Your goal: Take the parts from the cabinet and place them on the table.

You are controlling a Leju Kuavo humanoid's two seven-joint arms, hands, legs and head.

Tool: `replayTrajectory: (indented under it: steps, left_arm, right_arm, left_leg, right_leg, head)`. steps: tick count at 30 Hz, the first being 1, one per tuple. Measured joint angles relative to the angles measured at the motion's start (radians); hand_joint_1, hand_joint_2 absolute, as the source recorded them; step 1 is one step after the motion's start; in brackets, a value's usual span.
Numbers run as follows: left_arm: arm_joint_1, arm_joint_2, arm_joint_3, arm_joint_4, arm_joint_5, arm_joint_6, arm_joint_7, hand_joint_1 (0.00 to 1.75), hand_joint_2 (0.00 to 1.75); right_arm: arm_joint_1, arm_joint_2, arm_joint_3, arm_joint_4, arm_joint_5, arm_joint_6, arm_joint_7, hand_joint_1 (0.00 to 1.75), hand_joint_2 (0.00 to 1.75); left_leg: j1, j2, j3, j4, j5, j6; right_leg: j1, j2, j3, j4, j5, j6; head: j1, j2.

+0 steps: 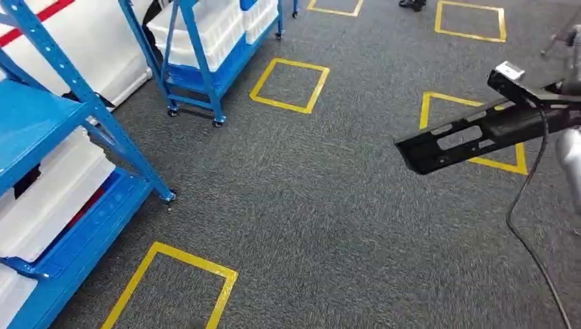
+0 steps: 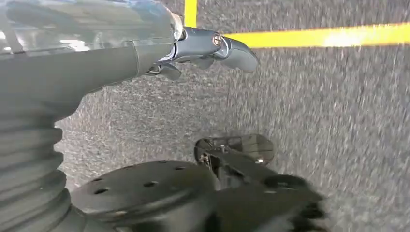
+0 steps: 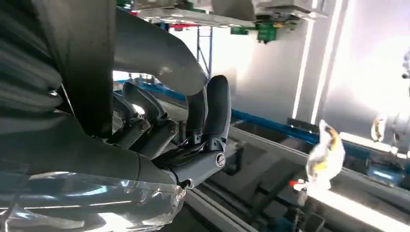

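Observation:
A long black part [image 1: 473, 133] with slots along it hangs level above the carpet at the right of the head view. Its far right end is fixed to my right arm at the picture's edge. In the right wrist view the right hand [image 3: 193, 140] has its thumb and dark fingers [image 3: 142, 108] curled with nothing in them. My left hand [image 2: 208, 48] hangs over the grey carpet with its thumb stretched out and nothing in it.
A blue rack [image 1: 75, 171] with white bins [image 1: 51, 192] stands at the left. A second blue rack on wheels [image 1: 199, 48] stands further back. Yellow taped squares [image 1: 289, 83] mark the grey carpet. A black cable [image 1: 527, 212] hangs by my right arm.

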Motion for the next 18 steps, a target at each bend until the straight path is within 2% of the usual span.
replayTrajectory:
  steps: [1, 2, 3, 4, 5, 6, 7, 9, 10, 11, 12, 13, 14, 15, 16, 17, 18]
  left_arm:
    - [0.001, 0.0, 0.0, 0.0, 0.0, -0.003, 0.0, 0.0, 1.75]
    - [0.001, 0.0, 0.0, 0.0, 0.001, -0.004, -0.001, 0.0, 1.75]
    - [-0.001, 0.0, 0.0, 0.0, 0.001, -0.005, -0.001, 0.0, 1.75]
    - [0.0, 0.001, 0.0, 0.0, 0.001, -0.005, -0.001, 0.0, 1.75]
    - [0.001, 0.002, 0.0, 0.0, 0.001, -0.005, -0.001, 0.0, 1.75]
    - [0.003, 0.002, 0.0, 0.0, 0.001, -0.004, -0.001, 0.0, 1.75]
    - [0.005, 0.002, 0.0, 0.0, 0.002, -0.004, 0.0, 0.0, 1.75]
    - [0.003, 0.002, -0.001, 0.0, 0.002, -0.001, 0.002, 0.0, 1.75]
    - [-0.001, 0.001, -0.001, 0.0, 0.001, 0.0, 0.002, 0.0, 1.75]
    - [-0.002, 0.002, -0.001, 0.0, 0.002, 0.0, 0.002, 0.0, 1.75]
    - [-0.001, 0.002, -0.001, 0.0, 0.002, 0.0, 0.002, 0.0, 1.75]
    - [0.003, 0.002, -0.001, 0.0, 0.004, 0.002, 0.002, 0.0, 1.75]
    - [0.006, 0.002, -0.001, 0.0, 0.004, 0.002, 0.002, 0.0, 1.75]
    - [0.006, 0.002, -0.001, 0.0, 0.005, 0.003, 0.002, 0.0, 1.75]
    - [0.006, 0.002, -0.001, 0.0, 0.007, 0.003, 0.002, 0.0, 1.75]
    - [0.005, 0.001, -0.001, 0.0, 0.011, 0.003, 0.002, 0.0, 1.75]
    - [0.005, -0.001, -0.001, 0.0, 0.015, 0.003, 0.003, 0.0, 1.75]
  right_arm:
    - [0.0, 0.005, 0.003, 0.006, 0.0, 0.0, 0.002, 1.75, 1.75]
    - [0.0, 0.012, 0.007, 0.01, 0.0, -0.001, 0.002, 1.75, 1.75]
    - [-0.001, 0.016, 0.01, 0.011, 0.0, -0.001, 0.003, 1.75, 1.75]
    - [-0.003, 0.019, 0.013, 0.013, 0.0, -0.002, 0.005, 1.75, 1.75]
    - [-0.004, 0.024, 0.017, 0.015, 0.0, -0.002, 0.008, 1.75, 1.75]
    - [-0.007, 0.027, 0.021, 0.019, 0.0, -0.002, 0.011, 1.75, 1.75]
    - [-0.007, 0.032, 0.024, 0.021, 0.0, -0.002, 0.015, 1.75, 1.75]
    - [-0.006, 0.034, 0.026, 0.027, 0.0, -0.003, 0.023, 1.75, 1.75]
    - [-0.007, 0.034, 0.028, 0.028, 0.0, -0.003, 0.026, 1.75, 1.75]
    - [-0.011, 0.034, 0.029, 0.029, 0.002, -0.002, 0.033, 1.75, 1.75]
    - [-0.017, 0.036, 0.031, 0.03, 0.005, -0.002, 0.038, 1.75, 1.75]
    - [-0.021, 0.043, 0.035, 0.032, 0.008, 0.002, 0.042, 1.75, 1.75]
    - [-0.021, 0.046, 0.04, 0.034, 0.011, 0.006, 0.043, 1.75, 1.75]
    - [-0.019, 0.048, 0.042, 0.038, 0.013, 0.01, 0.044, 1.75, 1.75]
    - [-0.019, 0.05, 0.043, 0.041, 0.015, 0.012, 0.045, 1.75, 1.75]
    - [-0.021, 0.052, 0.045, 0.042, 0.016, 0.013, 0.045, 1.75, 1.75]
    - [-0.024, 0.054, 0.045, 0.043, 0.018, 0.014, 0.046, 1.75, 1.75]
  left_leg:
    - [0.0, -0.002, 0.006, -0.018, 0.024, 0.003]
    - [0.0, -0.005, 0.033, -0.081, 0.065, 0.008]
    - [0.0, -0.017, 0.072, -0.17, 0.113, 0.014]
    - [0.0, -0.055, 0.114, -0.266, 0.16, 0.019]
    - [0.003, -0.108, 0.133, -0.305, 0.154, 0.023]
    - [0.005, -0.102, 0.135, -0.322, 0.158, 0.018]
    - [0.003, -0.091, 0.135, -0.319, 0.159, 0.019]
    - [-0.002, -0.064, 0.138, -0.328, 0.165, 0.029]
    - [0.007, -0.047, 0.143, -0.344, 0.177, 0.04]
    - [0.002, -0.034, 0.144, -0.353, 0.181, 0.045]
    - [0.001, -0.023, 0.143, -0.354, 0.184, 0.047]
    - [-0.001, -0.008, 0.141, -0.353, 0.183, 0.048]
    - [-0.002, 0.008, 0.14, -0.353, 0.183, 0.048]
    - [-0.002, 0.023, 0.139, -0.352, 0.182, 0.048]
    - [-0.001, 0.036, 0.139, -0.352, 0.182, 0.047]
    - [-0.001, 0.048, 0.139, -0.351, 0.18, 0.045]
    - [0.0, 0.061, 0.14, -0.348, 0.177, 0.041]
  right_leg:
    - [0.001, 0.016, 0.0, 0.001, 0.0, 0.0]
    - [0.001, 0.032, 0.0, 0.002, 0.001, 0.001]
    - [0.001, 0.045, 0.001, 0.003, 0.002, 0.002]
    - [-0.001, 0.056, 0.001, 0.003, 0.002, 0.004]
    - [0.0, 0.066, -0.004, 0.004, 0.005, 0.009]
    - [-0.003, 0.079, -0.009, 0.006, 0.009, 0.015]
    - [-0.008, 0.09, -0.014, 0.003, 0.014, 0.023]
    - [-0.014, 0.121, -0.019, -0.005, 0.023, 0.038]
    - [-0.014, 0.107, -0.023, 0.0, 0.017, 0.038]
    - [-0.004, 0.041, -0.038, 0.033, -0.01, 0.036]
    - [-0.002, 0.002, -0.067, 0.094, -0.05, 0.037]
    - [-0.002, -0.02, -0.103, 0.178, -0.09, 0.039]
    - [-0.003, -0.03, -0.137, 0.257, -0.119, 0.042]
    - [-0.005, -0.035, -0.157, 0.305, -0.129, 0.045]
    - [-0.008, -0.038, -0.152, 0.299, -0.116, 0.048]
    - [-0.011, -0.043, -0.124, 0.251, -0.087, 0.051]
    - [-0.013, -0.054, -0.077, 0.169, -0.048, 0.053]
  head:
    - [0.0, 0.0]
    - [0.0, 0.0]
    - [0.0, 0.0]
    - [0.0, 0.0]
    - [0.0, 0.0]
    - [0.0, 0.0]
    - [0.0, 0.0]
    - [0.0, 0.0]
    - [0.0, 0.0]
    - [0.001, 0.0]
    - [0.001, 0.0]
    - [0.001, 0.0]
    - [0.002, 0.0]
    - [0.002, 0.0]
    - [0.002, 0.0]
    - [0.001, 0.0]
    - [0.002, 0.0]
